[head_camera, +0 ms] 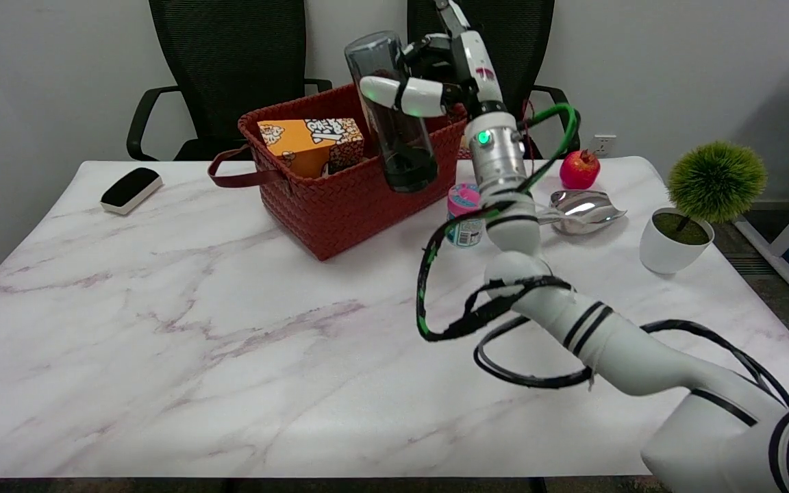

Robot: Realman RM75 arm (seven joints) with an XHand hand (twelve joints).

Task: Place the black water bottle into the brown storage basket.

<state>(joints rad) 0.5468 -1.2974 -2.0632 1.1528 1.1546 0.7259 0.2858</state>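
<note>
Black water bottle (394, 113) is a dark see-through cylinder, tilted with its top leaning left, darker at the lower end. Right hand (439, 79) grips it from the right side, white thumb wrapped across the front; bottle hangs in air over the brown storage basket (350, 195) right front rim.

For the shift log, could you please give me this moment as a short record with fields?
robot hand: right robot hand grips the bottle around its upper half
bottle: black bottle, tilted, in the air at the basket's right rim
basket: brown woven basket, holds an orange box
beside the basket: pink-lidded jar, spoon, red fruit, potted plant
far left: black-and-white eraser
</note>
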